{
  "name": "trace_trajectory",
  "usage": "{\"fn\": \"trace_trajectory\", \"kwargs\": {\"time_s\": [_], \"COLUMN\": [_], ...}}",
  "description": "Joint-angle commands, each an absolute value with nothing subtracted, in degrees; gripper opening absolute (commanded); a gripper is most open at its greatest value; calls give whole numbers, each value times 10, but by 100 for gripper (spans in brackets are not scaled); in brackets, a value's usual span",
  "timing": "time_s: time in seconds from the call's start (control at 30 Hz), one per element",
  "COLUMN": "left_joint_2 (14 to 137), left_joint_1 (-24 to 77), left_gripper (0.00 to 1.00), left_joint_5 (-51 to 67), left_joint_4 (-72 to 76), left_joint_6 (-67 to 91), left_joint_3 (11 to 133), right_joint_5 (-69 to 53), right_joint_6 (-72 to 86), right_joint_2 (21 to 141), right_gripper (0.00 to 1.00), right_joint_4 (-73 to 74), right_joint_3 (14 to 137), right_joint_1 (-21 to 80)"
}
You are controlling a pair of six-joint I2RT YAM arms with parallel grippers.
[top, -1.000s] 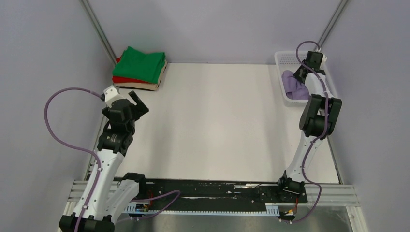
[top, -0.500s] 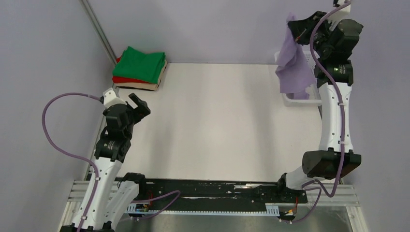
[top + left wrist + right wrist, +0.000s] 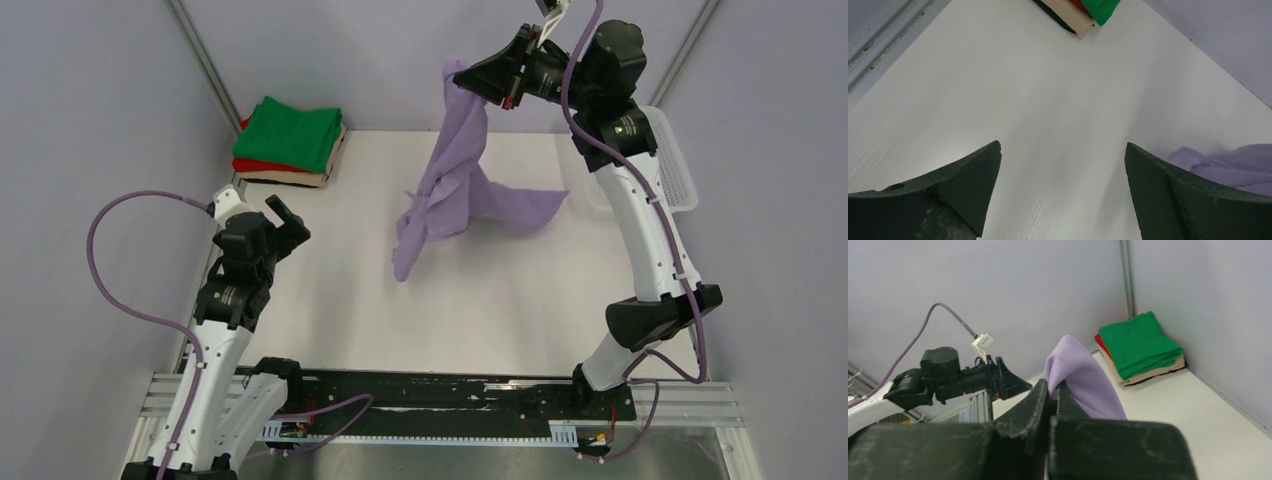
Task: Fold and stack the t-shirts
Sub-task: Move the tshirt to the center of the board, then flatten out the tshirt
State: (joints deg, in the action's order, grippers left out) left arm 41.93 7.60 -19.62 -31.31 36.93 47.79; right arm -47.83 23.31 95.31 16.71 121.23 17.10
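A lavender t-shirt point(image 3: 450, 180) hangs in the air over the middle of the table, its tail trailing right toward the basket. My right gripper point(image 3: 462, 76) is shut on its top edge, high above the table; the pinched cloth point(image 3: 1080, 377) bulges past the closed jaws of that gripper point(image 3: 1053, 385). Folded green, red and beige t-shirts point(image 3: 290, 142) lie stacked at the back left corner, seen too in the right wrist view point(image 3: 1140, 347). My left gripper point(image 3: 282, 216) hovers open at the left with nothing between its fingers point(image 3: 968, 180). The lavender cloth point(image 3: 1233, 167) shows at its right.
A white mesh basket point(image 3: 680, 165) stands at the back right, partly behind the right arm. Metal frame posts point(image 3: 205, 65) rise at the back corners. Walls close in on three sides.
My right gripper has lifted the lavender t-shirt out of the basket and swung it left over the middle of the table. The left arm has barely moved.
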Motion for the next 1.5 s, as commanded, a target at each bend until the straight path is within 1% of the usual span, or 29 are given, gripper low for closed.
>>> {"fn": "trace_trajectory", "kwargs": {"time_s": [0.0,0.1,0.17,0.27,0.4,0.57,0.6,0.67,0.7,0.73,0.77,0.8,0.83,0.87,0.93,1.1,1.23,1.33,1.4,1.47], "left_joint_2": [412,414,418,426,445,481,486,504,516,523,535,541,553,558,572,573,590,625,650,676], "left_joint_1": [76,77,77,77,77,76,76,76,76,76,76,76,76,76,76,77,77,77,78,78], "left_gripper": [100,100,100,100,100,100,100,100,100,100,100,100,100,100,100,100,100,100,100,100], "left_joint_5": [-217,-216,-217,-212,-209,-153,-130,-90,-75,-46,-32,-3,11,37,64,86,120,130,129,125], "left_joint_4": [-326,-334,-340,-350,-373,-375,-372,-369,-369,-368,-368,-366,-364,-359,-352,-339,-287,-249,-219,-193], "left_joint_6": [389,397,399,382,376,371,370,365,364,363,363,364,365,366,370,394,414,424,423,422], "left_joint_3": [506,510,515,523,536,527,522,513,511,503,498,487,481,466,442,384,342,334,333,335], "right_joint_5": [-528,-528,-533,-492,-322,-38,28,155,213,258,280,291,304,313,313,288,248,233,198,134], "right_joint_6": [251,247,248,230,177,191,194,205,216,234,247,255,272,284,292,286,276,267,229,185], "right_joint_2": [949,963,965,930,833,714,700,690,693,699,703,705,705,704,700,697,717,740,758,775], "right_gripper": [0,0,0,0,0,0,1,6,13,24,42,66,95,99,100,100,100,100,100,100], "right_joint_4": [117,115,114,114,114,128,139,179,211,242,268,283,291,296,297,289,273,265,245,222], "right_joint_3": [1271,1290,1282,1208,1017,756,703,649,635,627,620,612,603,596,586,578,574,579,589,603], "right_joint_1": [206,230,236,236,231,209,206,192,184,174,164,154,150,148,144,141,138,134,133,133]}}
